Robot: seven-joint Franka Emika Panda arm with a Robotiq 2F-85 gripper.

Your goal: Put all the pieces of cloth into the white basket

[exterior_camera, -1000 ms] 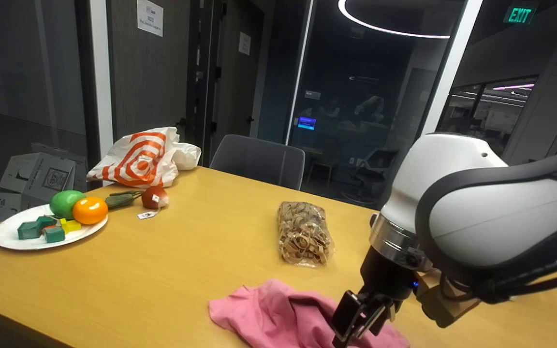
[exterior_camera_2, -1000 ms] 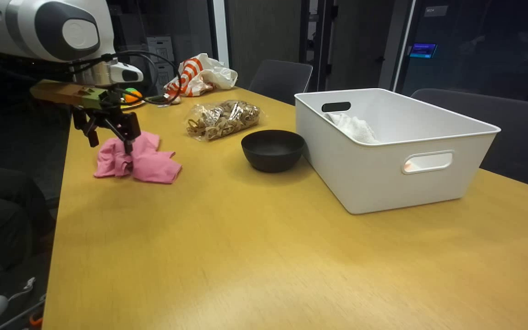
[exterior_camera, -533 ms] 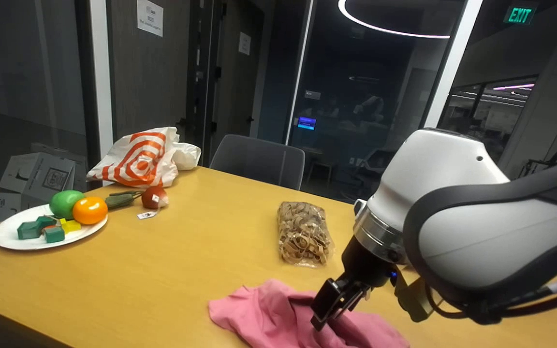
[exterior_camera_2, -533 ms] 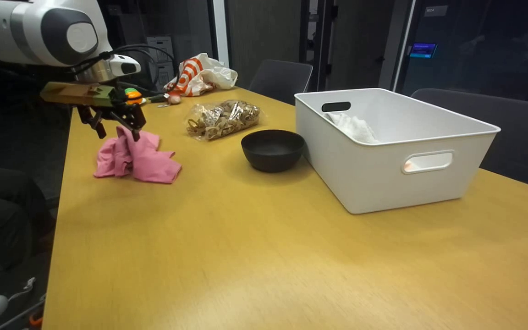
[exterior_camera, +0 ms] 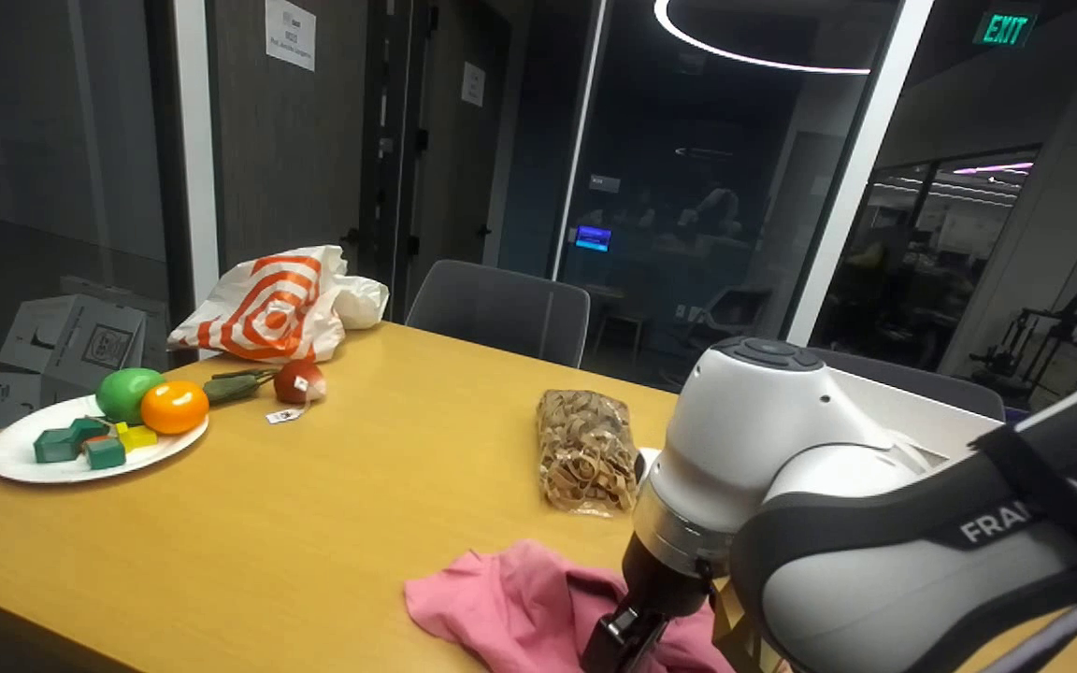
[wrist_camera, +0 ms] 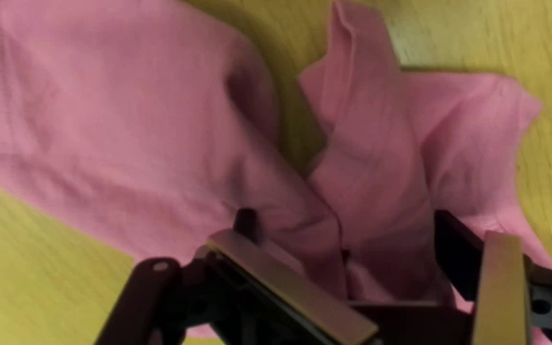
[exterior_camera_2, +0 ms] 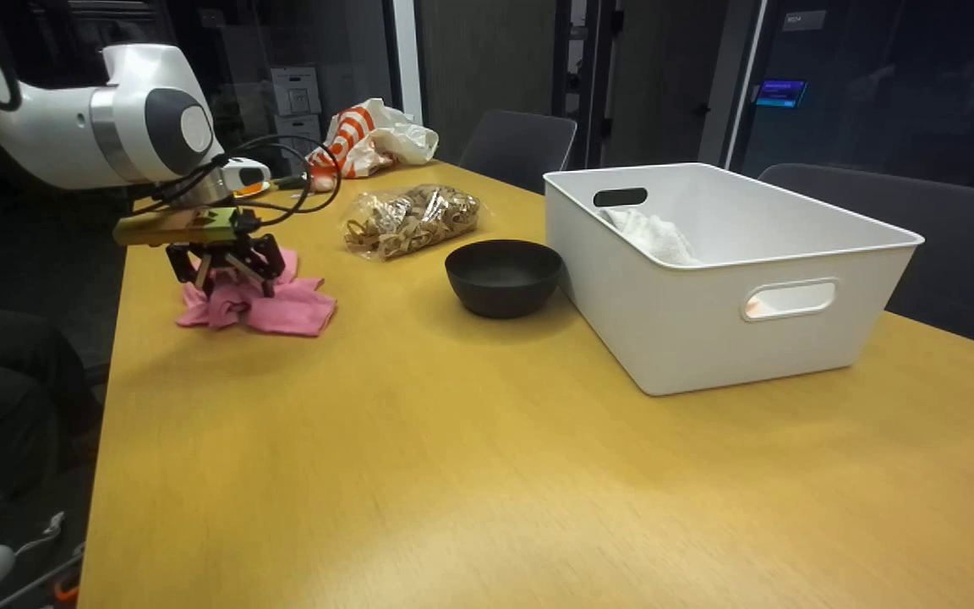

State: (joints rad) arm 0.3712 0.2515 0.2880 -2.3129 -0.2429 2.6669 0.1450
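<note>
A crumpled pink cloth [exterior_camera: 501, 603] lies on the table; it shows also in an exterior view [exterior_camera_2: 292, 309] and fills much of the wrist view [wrist_camera: 127, 115]. My gripper [exterior_camera_2: 236, 290] is low over the cloth, pointing down. In the wrist view my gripper [wrist_camera: 349, 237] has its fingers wide apart, with folds of pink cloth between them. Whether the fingertips touch the cloth I cannot tell. The white basket [exterior_camera_2: 707, 347] stands well away from the gripper. A white cloth [exterior_camera_2: 654, 237] lies inside it, partly hidden by the wall.
A black bowl [exterior_camera_2: 504, 283] stands beside the basket. A clear bag of brown rubber bands [exterior_camera: 587, 453] lies beyond the pink cloth. A plate [exterior_camera: 10, 458] with toy fruit and blocks, a red item [exterior_camera: 299, 382] and a plastic shopping bag [exterior_camera: 267, 308] are at the far end.
The gripper has shifted across the pink cloth, then come down over it. The arm now leans lower. The cloth, basket and bowl stay in place.
</note>
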